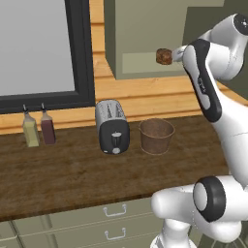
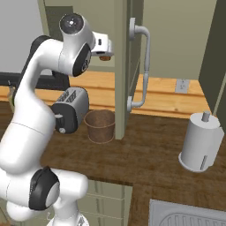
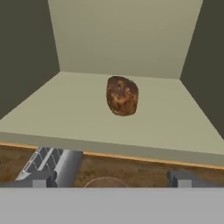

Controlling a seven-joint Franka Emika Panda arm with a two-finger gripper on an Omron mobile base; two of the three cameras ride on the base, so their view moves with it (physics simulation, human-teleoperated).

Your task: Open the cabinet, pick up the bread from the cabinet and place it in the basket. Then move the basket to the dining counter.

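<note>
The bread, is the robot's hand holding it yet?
No, nothing is held. The bread sits on the shelf of the open cabinet, ahead of the gripper, whose jaws stand open, apart from it.

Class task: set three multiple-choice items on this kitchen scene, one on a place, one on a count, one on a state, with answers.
1. Where is the bread?
A. on the cabinet shelf
B. in the basket
C. on the toaster

2. How many bottles stand left of the toaster?
A. one
B. two
C. four

3. The gripper is
A. shut on the bread
B. shut, empty
C. open

Answers: 1 A, it lies on the shelf; 2 B, a yellowish and a dark red one; 3 C, its tips stand wide apart, short of the bread.
</note>
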